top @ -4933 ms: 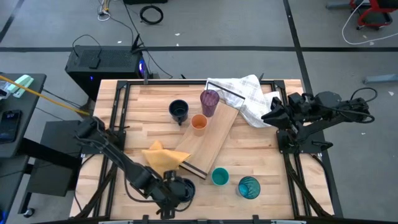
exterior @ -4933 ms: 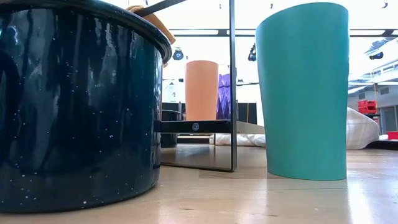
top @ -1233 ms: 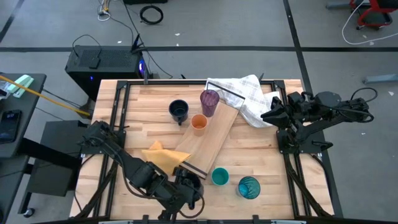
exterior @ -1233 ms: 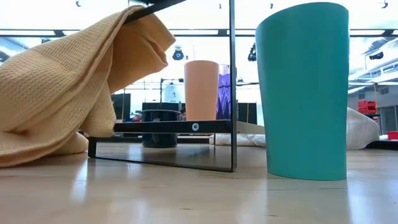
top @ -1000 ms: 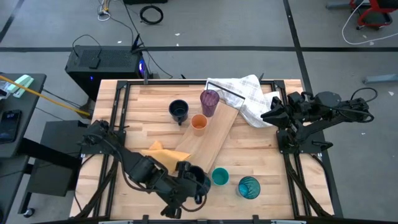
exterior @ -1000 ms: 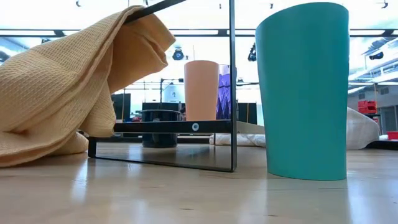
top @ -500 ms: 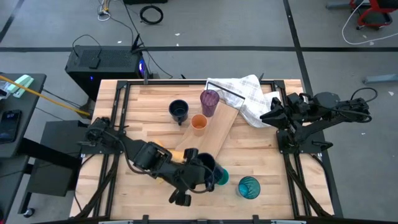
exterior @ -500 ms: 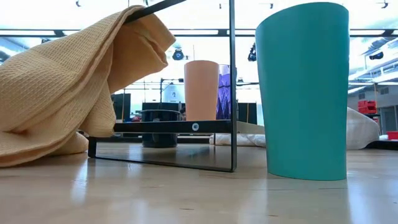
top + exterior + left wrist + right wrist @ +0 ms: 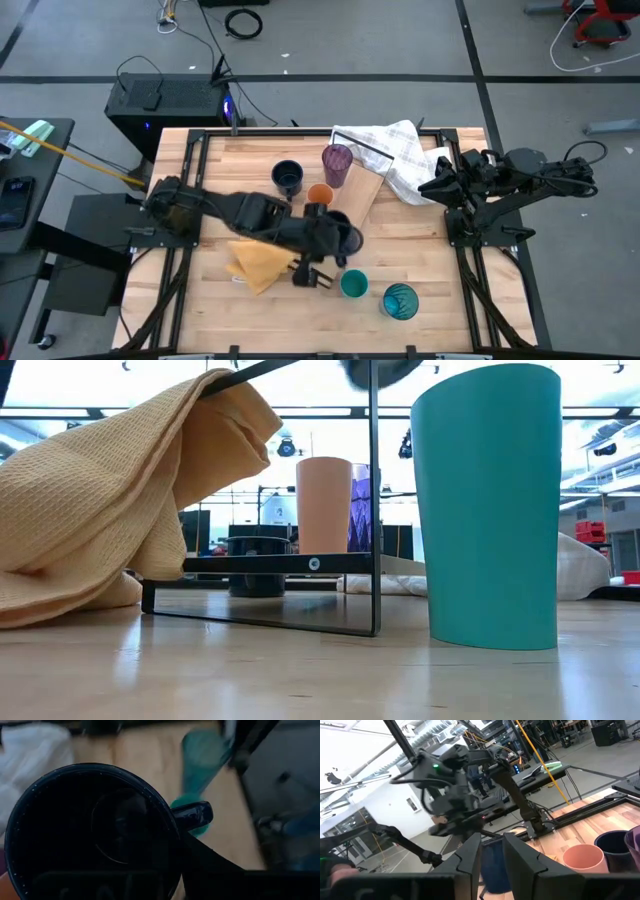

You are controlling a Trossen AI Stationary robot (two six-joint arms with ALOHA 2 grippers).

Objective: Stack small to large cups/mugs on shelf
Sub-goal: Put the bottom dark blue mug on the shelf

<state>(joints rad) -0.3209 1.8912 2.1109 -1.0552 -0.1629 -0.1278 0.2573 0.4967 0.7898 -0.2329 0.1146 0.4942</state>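
Observation:
My left gripper (image 9: 333, 238) is shut on a dark navy mug (image 9: 342, 232) and holds it above the middle of the light-wood shelf (image 9: 364, 200). On the shelf's far part stand a small orange cup (image 9: 319, 196) and a purple tumbler (image 9: 337, 163). A second navy mug (image 9: 287, 178) stands on the table to the left of them. A small teal cup (image 9: 352, 285) and a teal-blue patterned tumbler (image 9: 400, 300) stand near the table's near edge. My right gripper (image 9: 492, 862) waits open at the table's right side. My left gripper has the navy mug by its rim, right beside the handle (image 9: 176, 834). One dark finger (image 9: 205, 865) lies on the outside of the wall; the other is hidden behind the mug. The mug is lifted clear above the shelf, its open mouth facing the wrist camera.
A yellow cloth (image 9: 257, 262) lies against the shelf's near end. A white checked towel (image 9: 397, 150) is heaped at the far right, near the right arm. In the low view the teal cup (image 9: 490, 510) stands close in front, with the orange cup (image 9: 323, 505) behind it.
My left gripper has carried the navy mug from near the table's near edge toward the far edge and a little to the right. The mug has passed the shelf's near end and now hangs over the shelf's middle. The gripper has closed on it.

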